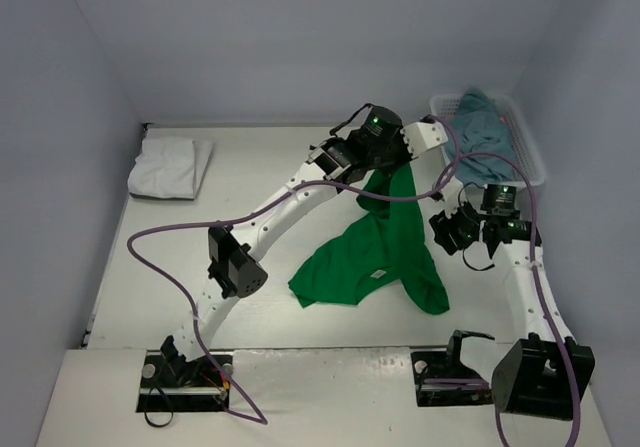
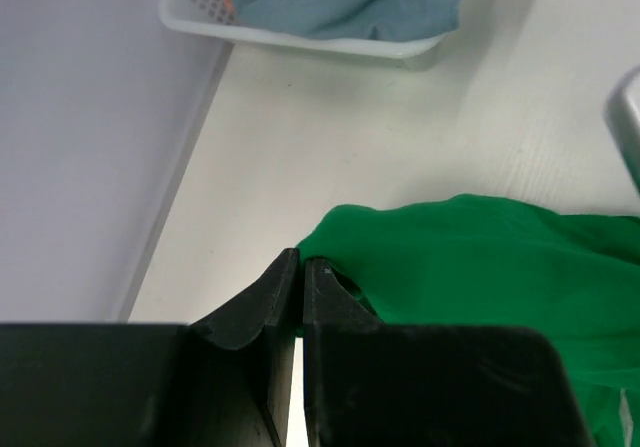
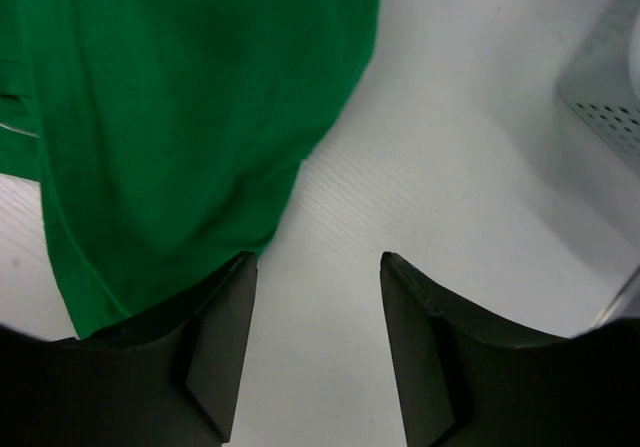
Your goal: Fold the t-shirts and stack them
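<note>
The left claw is clenched, its two black fingers pressed together on the edge of the bright green t-shirt. The pinched edge is raised off the worktop toward the far edge. The rest of the shirt trails down and spreads crumpled over the middle of the worktop, right of centre.

The right claw stands released, fingers well apart with only bare worktop between them. Its one finger is just beside the green cloth's hem; whether they touch cannot be told.

A teal-blue t-shirt fills the white lattice basket in the far right corner. A white t-shirt lies bundled flat near the far left corner.
</note>
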You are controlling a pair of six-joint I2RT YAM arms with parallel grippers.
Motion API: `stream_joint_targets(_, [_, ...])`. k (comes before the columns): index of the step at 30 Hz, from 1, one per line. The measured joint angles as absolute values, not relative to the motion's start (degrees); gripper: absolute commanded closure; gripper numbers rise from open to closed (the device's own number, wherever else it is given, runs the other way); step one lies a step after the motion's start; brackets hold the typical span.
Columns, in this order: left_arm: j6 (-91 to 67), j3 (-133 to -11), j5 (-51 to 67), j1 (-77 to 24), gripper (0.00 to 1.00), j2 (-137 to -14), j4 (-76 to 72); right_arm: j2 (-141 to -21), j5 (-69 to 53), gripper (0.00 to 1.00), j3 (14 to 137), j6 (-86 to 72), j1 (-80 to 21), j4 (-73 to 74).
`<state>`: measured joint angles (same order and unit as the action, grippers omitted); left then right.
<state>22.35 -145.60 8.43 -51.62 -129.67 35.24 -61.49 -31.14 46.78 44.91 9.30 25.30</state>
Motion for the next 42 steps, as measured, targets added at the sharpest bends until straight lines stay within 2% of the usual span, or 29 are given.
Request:
stream_joint_targets(4, [22.5, -143.3, 7.4, -49.2, 0.99, -128.0, 35.2, -63.7, -31.5, 0.47, 47.5, 43.3, 3.4, 25.3])
stream_joint_targets(11, [22.5, -139.6, 6.1, -44.4, 0.99, -124.0, 35.2, -65.5, -28.3, 0.47, 44.5, 40.2, -17.7, 25.2])
stream_joint_targets(14, [22.5, -139.6, 5.7, -43.2, 0.99, -123.5, 35.1, -65.6, -27.2, 0.48, 43.5, 39.8, -20.4, 26.0])
stream_joint_targets(25, [22.5, -136.7, 4.2, -35.7, 0.99, -120.9, 34.7, -71.9, -22.0, 0.5, 43.9, 40.9, -21.8, 26.0])
stream_joint_targets(32, [20.7, -130.6, 5.3, -28.1, 0.98, -113.1, 34.0, -77.9, -20.7, 0.51, 46.0, 42.4, -21.9, 24.8])
stream_joint_targets(42, [18.0, -123.6, 8.6, -24.3, 0.98, -106.4, 32.5, -87.4, -20.2, 0.55, 49.4, 43.5, -21.9, 20.7])
